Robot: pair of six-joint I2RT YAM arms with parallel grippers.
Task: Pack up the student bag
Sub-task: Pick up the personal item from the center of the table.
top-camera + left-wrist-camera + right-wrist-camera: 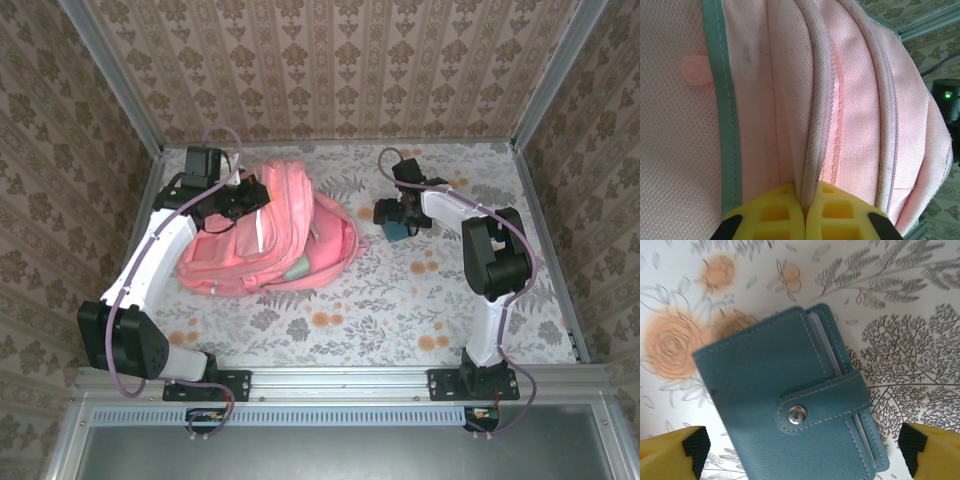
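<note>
The pink student bag (290, 240) lies on the left half of the floral table, its opening facing the right side. My left gripper (245, 197) sits at the bag's far upper edge. In the left wrist view its yellow fingers (805, 197) are shut on a piped zipper edge of the student bag (855, 100), the fabric pinched between the pads. A teal snap wallet (785, 395) lies flat on the table at the right. My right gripper (802, 447) hovers straight over it, open, with a finger on each side. From above, the right gripper (395, 218) covers most of the wallet (398, 232).
A pale green item (298, 268) shows in the bag's opening. Patterned walls with metal corner posts (545, 80) close in the table on three sides. A metal rail (340, 378) carrying both arm bases runs along the near edge.
</note>
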